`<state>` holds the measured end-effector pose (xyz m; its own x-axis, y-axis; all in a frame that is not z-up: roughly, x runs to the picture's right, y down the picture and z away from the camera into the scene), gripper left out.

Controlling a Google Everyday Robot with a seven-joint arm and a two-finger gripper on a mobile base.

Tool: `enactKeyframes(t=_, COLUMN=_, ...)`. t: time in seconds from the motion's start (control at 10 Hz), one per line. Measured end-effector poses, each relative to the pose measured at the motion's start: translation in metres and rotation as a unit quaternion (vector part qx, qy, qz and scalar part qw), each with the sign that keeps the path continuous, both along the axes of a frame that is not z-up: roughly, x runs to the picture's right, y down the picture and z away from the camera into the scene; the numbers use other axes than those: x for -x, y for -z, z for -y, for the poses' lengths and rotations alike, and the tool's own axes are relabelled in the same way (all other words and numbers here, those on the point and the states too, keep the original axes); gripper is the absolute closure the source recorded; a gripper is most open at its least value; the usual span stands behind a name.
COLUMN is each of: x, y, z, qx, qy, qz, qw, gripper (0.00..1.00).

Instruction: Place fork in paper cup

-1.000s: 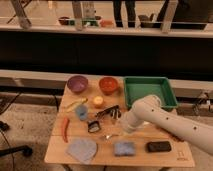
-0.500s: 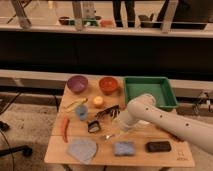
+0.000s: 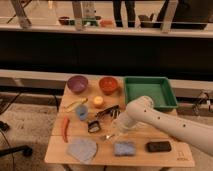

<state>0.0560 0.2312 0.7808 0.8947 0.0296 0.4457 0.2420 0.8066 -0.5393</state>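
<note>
My white arm reaches in from the right over the wooden table (image 3: 60,155). The gripper (image 3: 116,130) hangs low over the table's middle, just right of a small dark-rimmed cup (image 3: 93,126). A slim silvery piece that looks like the fork (image 3: 106,136) lies on the table right below and left of the gripper; I cannot tell whether they touch. Dark black-handled utensils (image 3: 107,112) lie just behind it. The paper cup is not in view; the arm may hide it.
At the back stand a purple bowl (image 3: 77,83), an orange bowl (image 3: 108,85) and a green tray (image 3: 150,92). A banana (image 3: 75,104), an orange fruit (image 3: 98,101), a bluish cup (image 3: 82,112) and a red chili (image 3: 65,129) sit left. Grey cloth (image 3: 82,149), blue sponge (image 3: 124,148) and a black block (image 3: 158,146) line the front.
The arm has swung a little to the left and lowered, bringing the gripper closer to the silvery piece. Nothing on the table has moved.
</note>
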Motion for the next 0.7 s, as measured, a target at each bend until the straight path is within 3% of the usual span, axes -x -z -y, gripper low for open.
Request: enactKeyframes(t=0.7, x=0.011, y=-0.018, z=-0.01, qx=0.001, qy=0.007, qz=0.011, qw=0.9999, gripper=0.46)
